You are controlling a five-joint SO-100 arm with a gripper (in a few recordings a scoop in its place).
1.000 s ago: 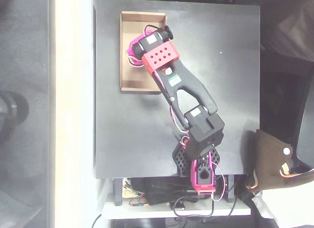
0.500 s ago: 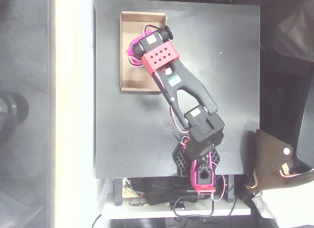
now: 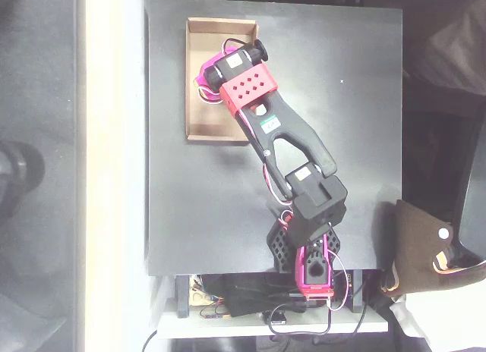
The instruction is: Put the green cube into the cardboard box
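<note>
Jaws hiding beneath the wrist, so their state cannot be told, the magenta gripper is hanging over the cardboard box on the black table, its tan floor showing bare, green cube not discernible.

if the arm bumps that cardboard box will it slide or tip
Probably slide, not tip: the cardboard box is shallow, with low walls and a wide flat base on the smooth black table. It looks thin and open-topped, so likely light and easily shoved. The walls may flex if pressed.
</note>
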